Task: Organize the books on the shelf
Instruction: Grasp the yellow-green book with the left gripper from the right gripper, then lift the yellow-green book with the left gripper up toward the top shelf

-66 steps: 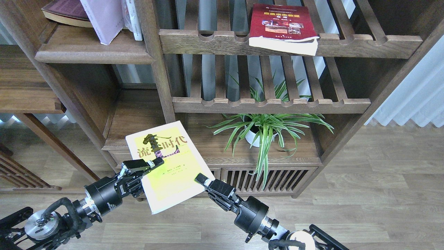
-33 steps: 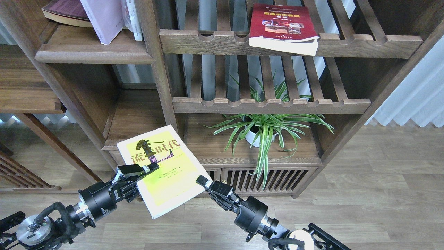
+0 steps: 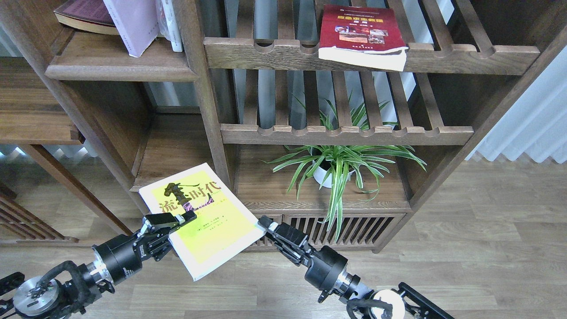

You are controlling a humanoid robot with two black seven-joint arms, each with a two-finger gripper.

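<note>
Below the bookcase's lowest ledge, your left tool [image 3: 179, 218] clamps the glossy yellow-green paperback [image 3: 201, 219] by its left edge, tilted flat over the plank floor. Your right tool [image 3: 269, 225] touches its right corner; you cannot tell whether it grips. Solid dark-brown shelf [image 3: 119, 66] sits upper left.

Potted spider plant [image 3: 339, 166], maroon book [image 3: 84, 15]

Yellow-green book [image 3: 203, 221] face-up, tilted, off shelf [image 3: 119, 66], below it. Lavender-white book [image 3: 133, 24] upright on shelf, nr right end. Dark red book [image 3: 361, 33] flat on slatted rack, overhanging front rail.
</note>
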